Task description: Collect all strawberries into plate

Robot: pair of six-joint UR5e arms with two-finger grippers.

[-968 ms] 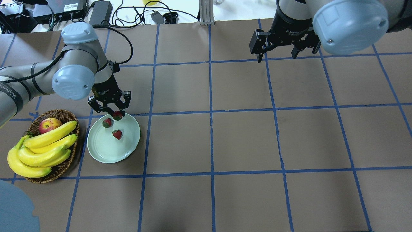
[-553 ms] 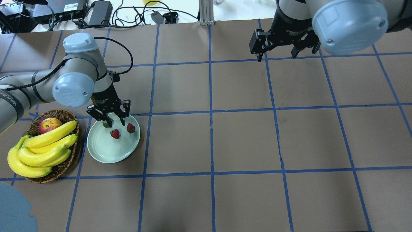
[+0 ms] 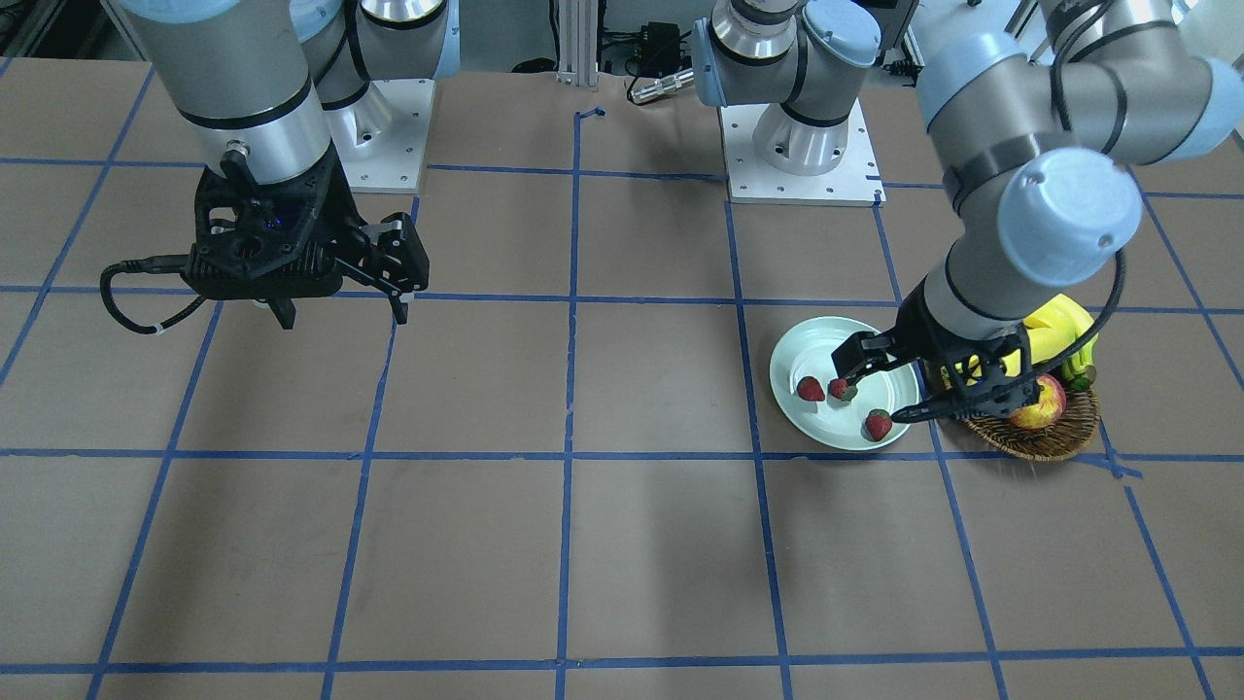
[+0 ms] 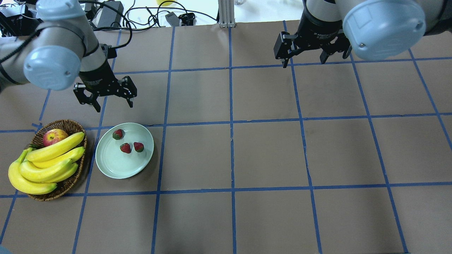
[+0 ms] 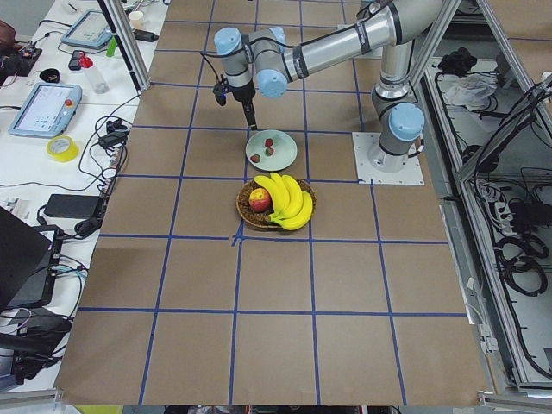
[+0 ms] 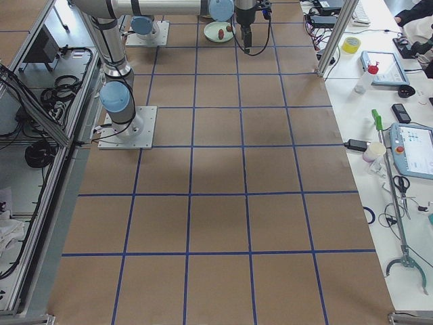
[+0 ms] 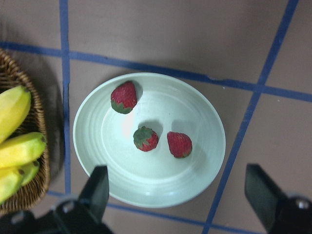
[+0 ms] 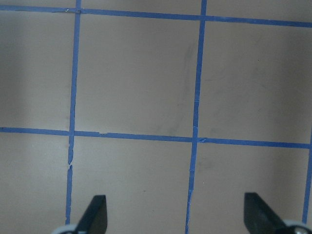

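Mint-green glaze under every berry: all three strawberries (image 4: 125, 148) lying on the plate (image 4: 116, 172), one near the far rim, the other two just beside each other near the middle (a sliver of gap between them in the left wrist view). Plate sitting on the brown paper table (image 4: 268, 151), close beside the wicker basket (image 4: 72, 124) of bananas (image 4: 46, 162) and one apple (image 4: 54, 137).

Judged as the very end of the job: three counted, three on the plate, no pick left to make. Next move, then, likely no more than a clean retreat: up and away from the plate, with no brushing of its rim or the basket, and on to a parked pose.

Left gripper (image 4: 113, 106) hanging above the table just beyond the plate's far rim, pointed straight down, jaws spread wide with nothing between them; forearm coming in from the robot's left side, wrist bent downward. Right gripper (image 4: 303, 62) well apart over the far right of the table, also pointing down, jaws equally wide and empty, only paper and blue tape (image 8: 195, 141) below.
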